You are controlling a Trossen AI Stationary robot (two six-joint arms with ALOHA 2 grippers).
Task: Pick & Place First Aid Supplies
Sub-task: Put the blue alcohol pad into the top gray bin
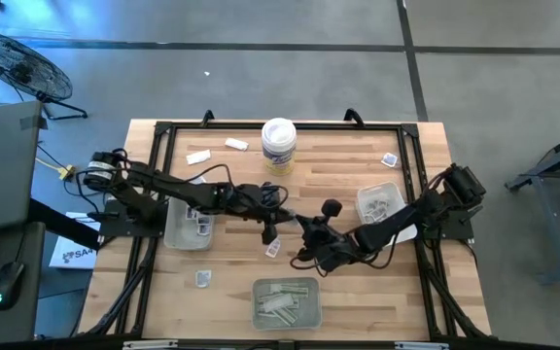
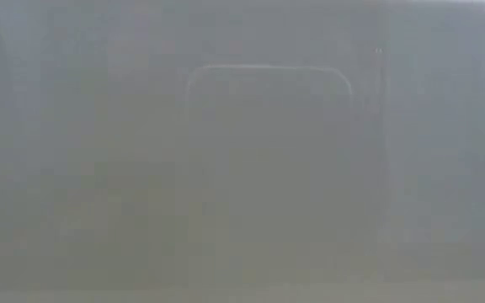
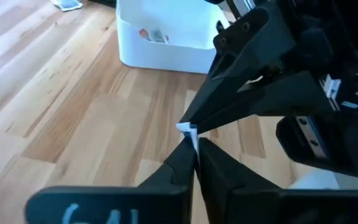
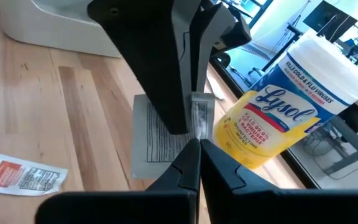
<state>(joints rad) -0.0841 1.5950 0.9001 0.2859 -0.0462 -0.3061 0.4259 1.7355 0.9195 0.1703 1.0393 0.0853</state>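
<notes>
Claw by claw, we start with the high view. The left claw [image 1: 270,235] reaches from the left to the middle of the desk [image 1: 358,282], and the right claw [image 1: 295,248] comes in from the right to meet it. A small white packet [image 1: 273,249] shows at the meeting point. Around them stand the left tray [image 1: 188,226], the right tray [image 1: 379,202] and the lower tray [image 1: 285,301], each holding supplies. The white tub [image 1: 278,144] stands at upper centre. Loose packets lie at the upper left [image 1: 198,157], upper right [image 1: 389,159] and lower left [image 1: 202,278].

The low view shows us only a grey haze, and we can make out nothing on the desk.

In the left wrist view, the left claw [image 3: 193,148] is pressed together at lower centre, pinching the packet [image 3: 187,129] by its edge. The right claw [image 3: 194,124] comes down from the upper right, its fingers also pressed together and its tips at the same packet. We cannot tell whether they grip it. A tray [image 3: 160,56] with a packet inside sits at the top.

In the right wrist view, the right claw [image 4: 197,147] is closed at lower centre. The packet [image 4: 201,115] stands upright just above its tips, against the left claw's dark fingers [image 4: 166,62]. It is a printed packet [image 4: 157,146]. A red-print packet [image 4: 23,174] lies at lower left, and the tub [image 4: 291,106] is at the right.
</notes>
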